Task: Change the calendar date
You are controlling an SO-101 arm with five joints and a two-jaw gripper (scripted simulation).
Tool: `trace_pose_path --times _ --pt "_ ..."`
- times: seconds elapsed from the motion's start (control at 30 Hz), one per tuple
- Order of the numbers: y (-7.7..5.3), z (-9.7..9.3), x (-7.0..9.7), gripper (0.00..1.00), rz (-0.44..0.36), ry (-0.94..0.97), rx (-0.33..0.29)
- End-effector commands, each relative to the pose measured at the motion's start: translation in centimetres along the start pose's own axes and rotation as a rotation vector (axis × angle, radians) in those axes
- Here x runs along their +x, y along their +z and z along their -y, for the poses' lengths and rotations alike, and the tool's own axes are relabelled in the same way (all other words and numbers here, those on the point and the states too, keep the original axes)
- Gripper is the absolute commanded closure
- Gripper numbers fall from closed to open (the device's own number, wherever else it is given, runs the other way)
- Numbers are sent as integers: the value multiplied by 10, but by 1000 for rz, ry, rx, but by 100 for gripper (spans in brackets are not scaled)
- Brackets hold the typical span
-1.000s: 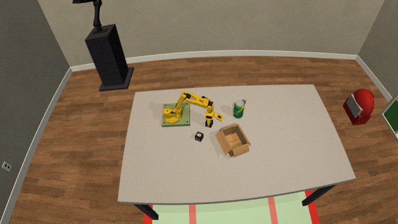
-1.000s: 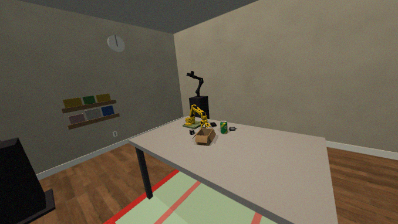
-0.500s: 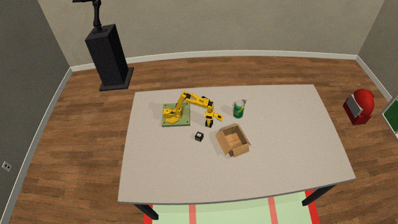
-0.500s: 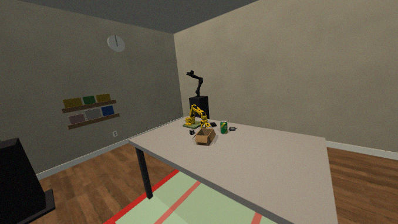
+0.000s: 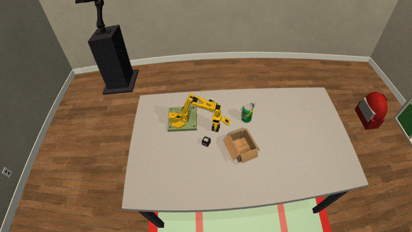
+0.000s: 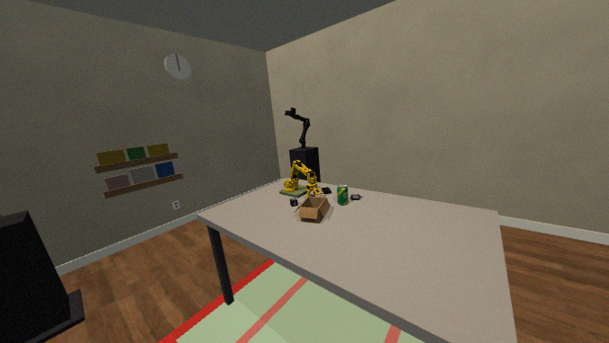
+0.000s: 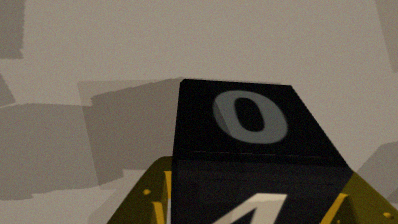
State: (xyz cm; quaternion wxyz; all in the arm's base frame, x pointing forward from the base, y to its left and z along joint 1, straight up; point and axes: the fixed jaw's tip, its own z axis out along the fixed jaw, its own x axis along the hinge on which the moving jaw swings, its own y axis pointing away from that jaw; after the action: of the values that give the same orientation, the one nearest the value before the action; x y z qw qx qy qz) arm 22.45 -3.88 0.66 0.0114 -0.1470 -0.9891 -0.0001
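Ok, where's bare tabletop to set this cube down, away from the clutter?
The gripper holds a black numbered cube. Crowded: the second black cube, open cardboard box and green soda can ring it. Bare patches: the grey table's stretch right of the box and can, and the near strip beyond the box.

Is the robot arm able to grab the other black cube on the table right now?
Probably not yet: the gripper is already shut on a black cube. The other cube lies close by, with nothing in between.
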Motion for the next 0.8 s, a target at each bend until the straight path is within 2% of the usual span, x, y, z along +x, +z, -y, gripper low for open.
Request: trace_pose_path --times 0.0,0.07,0.13,0.43,0.77 --pt "-11 0 -1 100 1 -1 -1" --pt "-17 0 -1 100 1 -1 -1" --pt "-17 0 -1 100 1 -1 -1" --pt "-40 -2 1 100 1 -1 -1" --pt "-43 -2 1 100 1 -1 -1"
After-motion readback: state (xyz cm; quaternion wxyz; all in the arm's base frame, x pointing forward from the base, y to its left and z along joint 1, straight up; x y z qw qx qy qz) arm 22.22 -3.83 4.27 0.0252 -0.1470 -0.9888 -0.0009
